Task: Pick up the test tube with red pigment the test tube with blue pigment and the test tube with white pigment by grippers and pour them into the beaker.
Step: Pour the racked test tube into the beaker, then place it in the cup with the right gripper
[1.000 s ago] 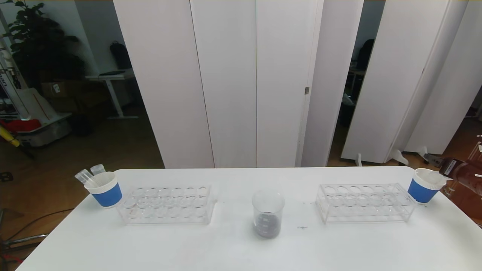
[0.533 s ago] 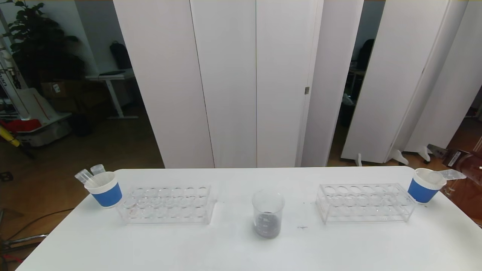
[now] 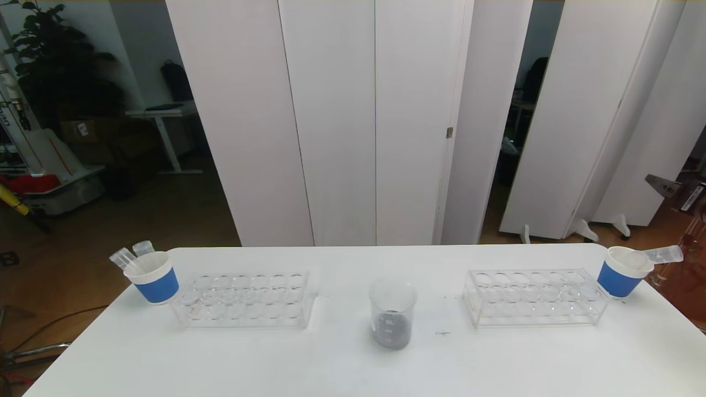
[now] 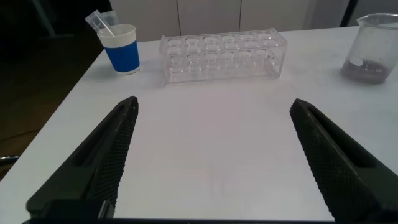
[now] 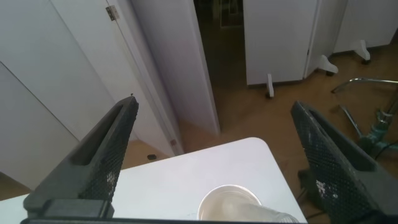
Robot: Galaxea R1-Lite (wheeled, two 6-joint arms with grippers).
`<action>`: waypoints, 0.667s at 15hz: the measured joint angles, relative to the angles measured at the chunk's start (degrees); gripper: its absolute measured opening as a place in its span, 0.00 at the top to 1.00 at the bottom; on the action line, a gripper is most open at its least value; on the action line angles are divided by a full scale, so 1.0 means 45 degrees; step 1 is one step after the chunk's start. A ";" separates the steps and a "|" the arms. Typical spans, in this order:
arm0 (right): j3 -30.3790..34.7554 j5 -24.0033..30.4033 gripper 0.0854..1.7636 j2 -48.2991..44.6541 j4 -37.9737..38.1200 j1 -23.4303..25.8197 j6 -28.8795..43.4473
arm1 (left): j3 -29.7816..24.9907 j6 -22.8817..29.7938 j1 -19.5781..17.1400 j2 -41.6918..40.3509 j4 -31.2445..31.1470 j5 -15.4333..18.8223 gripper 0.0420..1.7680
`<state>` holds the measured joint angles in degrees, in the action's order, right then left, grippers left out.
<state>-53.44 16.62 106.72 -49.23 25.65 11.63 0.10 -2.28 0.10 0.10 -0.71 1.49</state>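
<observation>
1 empty tube leans far out of the right-hand cup, well right of the beaker, and could topple out. Both the right claw, above that cup, and the left claw gape wide, holding nothing.

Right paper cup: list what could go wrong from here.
1. The tube in the right paper cup leans far out over the table edge; it might slip out or tip the cup.
2. The right end effector, open above that cup, could knock the leaning tube if it descends.
3. The beaker holds dark liquid and stands unsupported between the racks, so a sweeping arm could spill it.
</observation>
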 joint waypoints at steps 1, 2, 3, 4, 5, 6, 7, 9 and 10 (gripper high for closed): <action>-0.0127 0.0165 0.01 -0.0531 0.0572 -0.0030 0.0000 | 0.0000 0.0000 0.0000 0.0000 0.0000 0.0000 0.01; -0.0228 0.0368 0.01 -0.1132 0.1195 -0.0049 -0.0043 | 0.0000 0.0000 0.0000 0.0000 0.0005 0.0000 0.01; -0.0325 0.0577 0.01 -0.1715 0.1704 -0.0065 -0.0111 | 0.0000 0.0000 0.0000 0.0000 0.0000 0.0000 0.01; -0.0398 0.0740 0.01 -0.2324 0.2167 -0.0070 -0.0184 | 0.0000 0.0000 0.0000 0.0000 0.0000 -0.0003 0.01; -0.0471 0.0943 0.01 -0.2988 0.2666 -0.0079 -0.0228 | 0.0000 0.0000 0.0000 0.0000 0.0005 0.0000 0.01; -0.0534 0.1132 0.01 -0.3625 0.3161 -0.0089 -0.0263 | 0.0000 0.0000 0.0000 0.0000 0.0000 -0.0003 0.01; -0.0612 0.1287 0.01 -0.4269 0.3749 -0.0108 -0.0295 | 0.0000 0.0000 0.0000 0.0000 0.0000 0.0000 0.01; -0.0821 0.1428 0.01 -0.5621 0.5353 -0.0298 -0.0339 | 0.0000 0.0000 0.0000 0.0000 0.0000 0.0000 0.01; -0.0929 0.1433 0.01 -0.6301 0.6212 -0.0536 -0.0387 | 0.0000 0.0000 0.0000 0.0000 0.0000 0.0000 0.01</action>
<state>-57.62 23.06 78.36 -21.27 23.24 9.89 0.10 -2.28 0.10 0.10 -0.71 1.49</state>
